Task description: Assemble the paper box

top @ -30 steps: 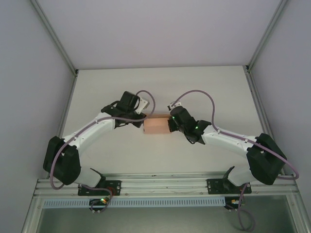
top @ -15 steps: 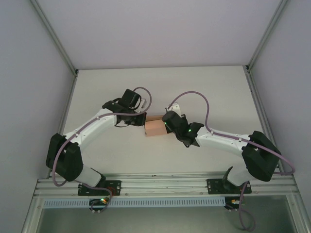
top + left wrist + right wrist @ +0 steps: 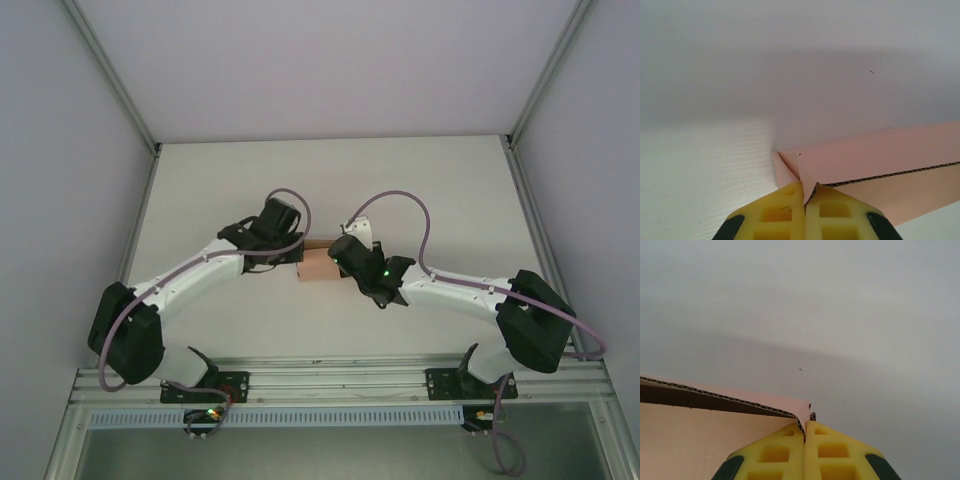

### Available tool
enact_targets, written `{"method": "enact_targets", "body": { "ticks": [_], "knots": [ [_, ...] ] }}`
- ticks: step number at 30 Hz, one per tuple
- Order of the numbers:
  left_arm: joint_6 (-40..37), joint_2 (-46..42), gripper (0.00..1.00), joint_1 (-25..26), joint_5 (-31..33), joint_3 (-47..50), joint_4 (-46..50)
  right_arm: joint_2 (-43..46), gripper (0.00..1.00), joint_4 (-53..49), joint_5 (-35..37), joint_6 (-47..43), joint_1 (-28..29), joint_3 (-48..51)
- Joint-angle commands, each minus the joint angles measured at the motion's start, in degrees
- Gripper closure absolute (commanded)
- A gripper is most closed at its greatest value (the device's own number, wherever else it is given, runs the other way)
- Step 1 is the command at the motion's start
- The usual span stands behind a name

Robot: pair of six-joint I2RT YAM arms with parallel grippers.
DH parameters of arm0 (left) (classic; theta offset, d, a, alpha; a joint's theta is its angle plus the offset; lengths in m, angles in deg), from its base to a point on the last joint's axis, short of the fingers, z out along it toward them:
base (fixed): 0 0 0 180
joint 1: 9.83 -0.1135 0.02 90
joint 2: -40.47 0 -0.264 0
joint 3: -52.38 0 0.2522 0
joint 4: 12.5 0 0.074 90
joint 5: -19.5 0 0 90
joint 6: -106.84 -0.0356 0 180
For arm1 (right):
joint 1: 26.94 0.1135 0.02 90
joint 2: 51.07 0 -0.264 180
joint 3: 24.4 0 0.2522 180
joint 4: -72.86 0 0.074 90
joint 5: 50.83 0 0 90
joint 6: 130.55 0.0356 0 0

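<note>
The paper box (image 3: 318,266) sits near the middle of the table (image 3: 400,180), a little toward the near edge. From above we see its long axis running from 9 o'clock to 3 o'clock, with one arm at each short end. At the 9 o'clock end, the left gripper (image 3: 805,192) has its yellow fingers pressed together on a thin folded corner of pink card. From that claw the panel stretches away toward 3 o'clock, its corrugated edge showing. At the 3 o'clock end, the right gripper (image 3: 805,427) is likewise closed, pinching the corner of a corrugated wall. From that claw the box extends toward 9 o'clock.

We judge that neither arm is nearer than the other, since both already touch the card. The coming move turns on this end-to-end hold: any fold or push has to act along or across that 9-to-3 line. Uneven pulling could buckle the thin card between the claws.
</note>
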Motion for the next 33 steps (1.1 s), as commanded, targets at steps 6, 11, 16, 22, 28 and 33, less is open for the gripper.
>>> {"method": "enact_targets", "body": {
  "ticks": [6,11,16,22,28,33],
  "knots": [
    [5.5,-1.5,0.97,6.9,10.7,7.7,-2.3,-1.4,1.00,-6.0,-1.7,2.7,1.9,3.4],
    [6.0,-2.3,0.98,10.8,13.6,13.6,-6.6,-0.9,1.00,-4.3,-1.3,2.6,2.3,5.0],
    [3.3,-3.3,0.99,12.8,17.0,16.9,-8.8,-0.7,1.00,-2.6,-1.0,1.3,2.6,6.2],
    [3.8,-4.7,0.97,14.8,19.4,19.8,-11.3,0.1,1.00,-2.0,-0.6,1.1,2.7,6.9],
    [4.7,-6.9,1.00,17.5,20.7,25.8,-17.8,2.4,0.98,1.2,-2.9,0.1,2.9,8.0],
    [2.8,-8.9,1.00,18.5,22.7,28.7,-20.0,7.4,0.76,3.9,-6.3,-1.6,2.0,7.6]
  ]
}}
